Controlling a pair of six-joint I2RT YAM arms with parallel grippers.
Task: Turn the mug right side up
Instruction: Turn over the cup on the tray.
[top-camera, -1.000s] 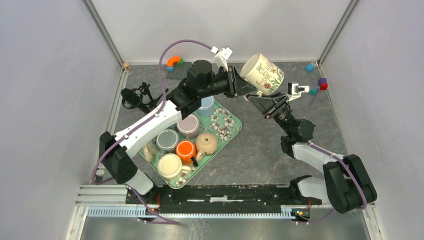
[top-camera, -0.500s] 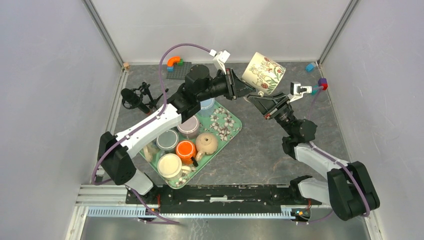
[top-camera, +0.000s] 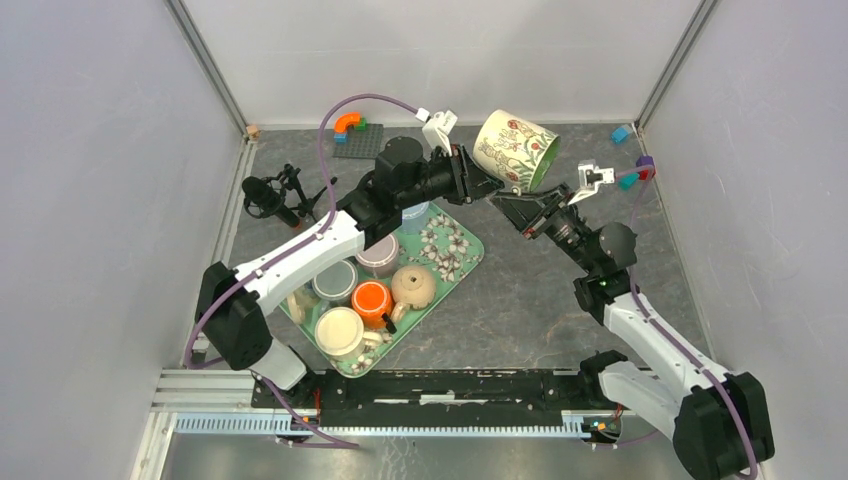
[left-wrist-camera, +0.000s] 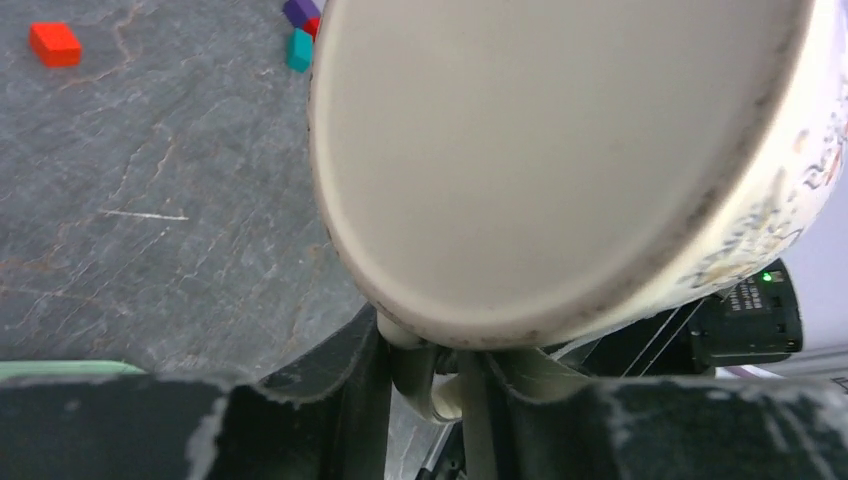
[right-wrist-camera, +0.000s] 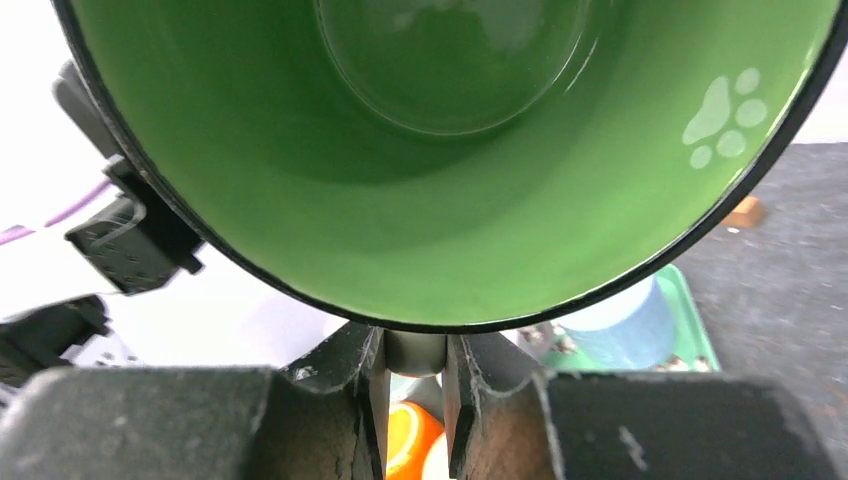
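Green floral tray (top-camera: 447, 252), lower left of centre, carries a cream lidded cup (top-camera: 339, 331), an orange cup (top-camera: 371, 298), a beige teapot (top-camera: 412, 286), a grey cup (top-camera: 334, 280), a mauve cup (top-camera: 377, 250) and a partly hidden light blue cup (top-camera: 412, 212). Left: black microphone-like object (top-camera: 268, 196). Top: orange arch block (top-camera: 347, 121) on a dark baseplate (top-camera: 360, 143). Upper right: blue block (top-camera: 621, 133), purple block (top-camera: 645, 161), teal block (top-camera: 627, 181). Left wrist view, upper left: red block (left-wrist-camera: 55, 44).
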